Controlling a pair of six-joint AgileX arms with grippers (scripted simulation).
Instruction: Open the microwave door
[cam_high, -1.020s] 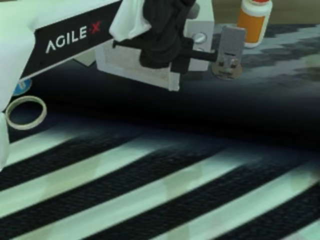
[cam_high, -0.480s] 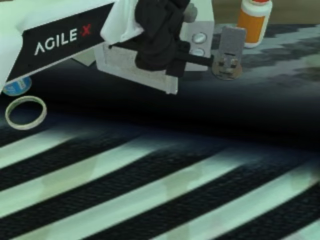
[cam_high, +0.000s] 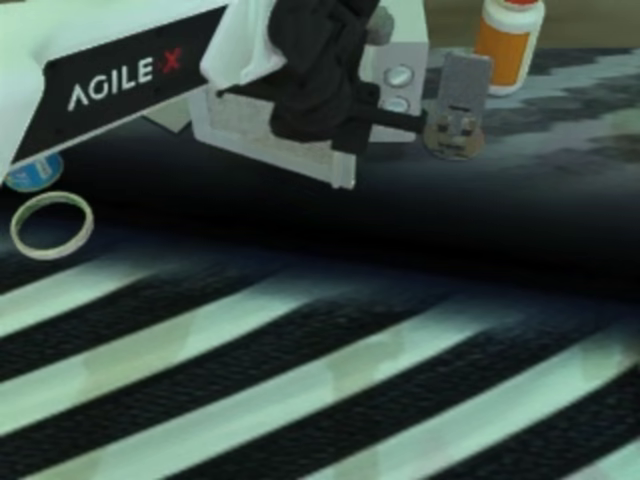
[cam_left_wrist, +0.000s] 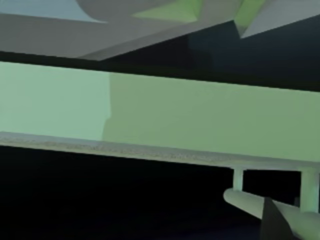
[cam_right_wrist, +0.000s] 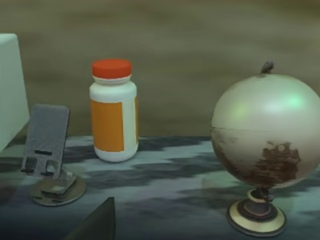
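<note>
The small white boxy microwave (cam_high: 400, 45) with two round silver knobs stands at the table's far edge, left of a grey phone stand (cam_high: 455, 105) and an orange-labelled white bottle (cam_high: 508, 38). Its flat white door with grey speckled mesh window (cam_high: 270, 135) stands swung outward, its long axis running from upper left to lower right, its free edge towards the near right. The left gripper (cam_high: 345, 115) sits over the door's handle end; whether its fingers are apart or together cannot be told, and the right gripper (cam_right_wrist: 95, 222) is likewise undetermined.
</note>
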